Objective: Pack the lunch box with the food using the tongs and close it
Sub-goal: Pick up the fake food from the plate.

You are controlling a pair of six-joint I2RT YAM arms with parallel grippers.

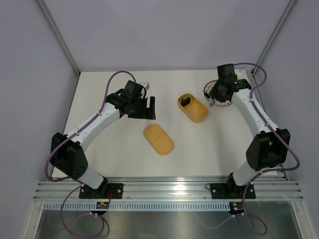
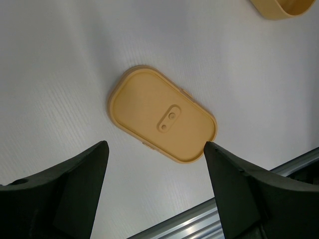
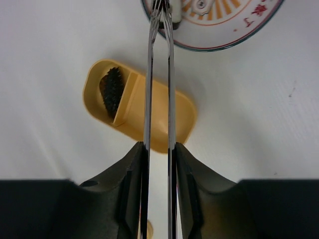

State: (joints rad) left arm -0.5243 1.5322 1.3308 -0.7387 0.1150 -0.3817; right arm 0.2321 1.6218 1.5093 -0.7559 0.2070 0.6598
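Right tool [image 3: 159, 149] clamped on thin silver metal tongs [image 3: 148, 99], tips reaching straight ahead onto round patterned plate [image 3: 234, 25]; left tool [image 2: 155, 149] apart.

Plate [image 3: 224, 37], far right of the table: red brush-style characters on its white rim, one partly cut by the picture edge; not legible.

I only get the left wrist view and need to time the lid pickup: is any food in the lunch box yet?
Observer: Yes, two dark pieces lie in the small end compartment of the lunch box; the larger compartment looks empty.
Operator: Where are the tongs?
Observer: Clamped in the right tool, tips reaching over the patterned plate.
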